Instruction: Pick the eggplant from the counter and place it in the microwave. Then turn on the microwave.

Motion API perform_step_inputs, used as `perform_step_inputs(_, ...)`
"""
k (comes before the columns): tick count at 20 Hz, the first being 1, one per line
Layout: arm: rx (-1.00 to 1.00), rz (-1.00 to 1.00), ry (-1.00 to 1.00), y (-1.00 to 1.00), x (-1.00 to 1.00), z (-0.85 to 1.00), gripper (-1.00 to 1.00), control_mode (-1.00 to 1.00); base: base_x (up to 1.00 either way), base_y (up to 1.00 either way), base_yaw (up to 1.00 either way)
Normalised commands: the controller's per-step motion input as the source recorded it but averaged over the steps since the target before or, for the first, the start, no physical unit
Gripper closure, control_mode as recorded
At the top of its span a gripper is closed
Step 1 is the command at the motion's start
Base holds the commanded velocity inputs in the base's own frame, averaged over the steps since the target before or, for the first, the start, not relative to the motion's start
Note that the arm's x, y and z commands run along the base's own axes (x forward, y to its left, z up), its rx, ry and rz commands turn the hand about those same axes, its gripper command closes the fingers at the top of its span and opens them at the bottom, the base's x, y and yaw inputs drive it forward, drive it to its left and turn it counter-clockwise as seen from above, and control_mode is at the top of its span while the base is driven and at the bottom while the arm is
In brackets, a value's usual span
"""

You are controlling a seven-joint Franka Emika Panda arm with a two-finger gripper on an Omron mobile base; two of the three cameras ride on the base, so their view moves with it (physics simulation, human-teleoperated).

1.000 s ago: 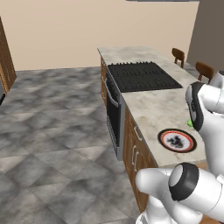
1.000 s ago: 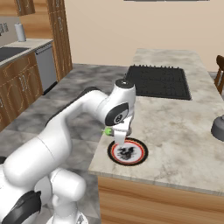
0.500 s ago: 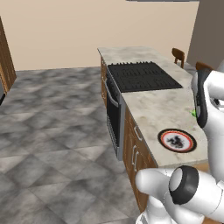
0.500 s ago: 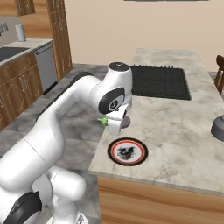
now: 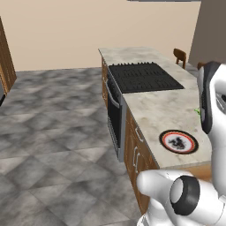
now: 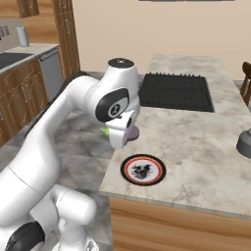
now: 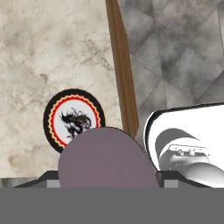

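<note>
While raised above the counter (image 6: 196, 142), near its front edge and left of the plate (image 6: 142, 169), gripper (image 6: 126, 133) closed on the eggplant (image 6: 130, 131). In the right base view, purple body tucked under the white hand, green stem (image 6: 105, 131) poking out to the left over the floor side of the counter edge. In the hand view, eggplant (image 7: 107, 159) seen as a big dull-purple bulge at the bottom, held clear of the stone; finger tips showing on both sides of it, wide apart around the vegetable. Beyond it, plate (image 7: 73, 120) lying flat on the counter (image 7: 52, 57), close to the wooden edge strip. In the left base view, plate (image 5: 178, 141) near the front left corner of the counter (image 5: 161, 110), a sliver of green (image 5: 197, 111) just beside the arm at the right edge. Cooktop (image 6: 175, 91) set into the counter further back, well apart from the plate. Grey object (image 6: 244, 142) at the right edge of the counter, too cut off to identify.
</note>
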Motion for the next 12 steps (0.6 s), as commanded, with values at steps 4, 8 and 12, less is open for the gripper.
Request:
perform_step_inputs(4,-0.02,-0.02,0.0,0.33,-0.39,0.23,1.0,-1.0,0.0,0.0,0.0)
perform_step_inputs(8,-0.04,-0.02,0.0,0.39,-0.39,0.24,1.0,-1.0,0.0,0.0,0.0)
perform_step_inputs(12,-0.04,-0.01,0.0,0.29,-0.25,0.21,1.0,-1.0,0.0,0.0,0.0)
